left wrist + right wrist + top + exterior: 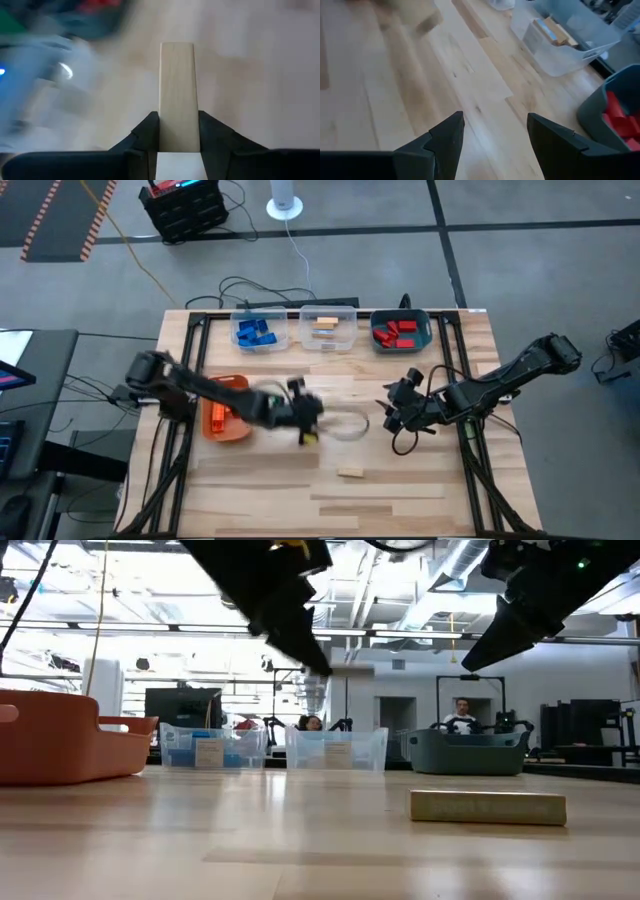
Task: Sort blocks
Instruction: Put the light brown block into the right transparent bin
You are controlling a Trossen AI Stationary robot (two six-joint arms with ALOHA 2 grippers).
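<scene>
From above, the left tool (308,420) is hanging over the middle of the wooden surface (400,480), just beside the orange bin (226,420). The right tool (393,412) is hovering well apart from it, nearer the right edge. 3 bins are lining the far edge: a clear bin (262,331) holding blue blocks (255,332), a second clear bin (328,330) holding tan blocks (324,323), and a teal bin (402,332) holding red blocks (396,333). 1 loose tan block (350,472) is lying on the near part of the surface.

At surface height, the loose tan block (487,807) is lying flat by itself in front; both arms are hanging above it. White labels are showing on the 2 clear bins, but their writing cannot be read.

From the left wrist, the left tool (178,135) is clamping 1 held tan block (177,95) between its fingers, the piece sticking out forward.

From the right wrist, the right tool (495,137) is holding its fingers wide apart over bare wood, gripping nothing.
</scene>
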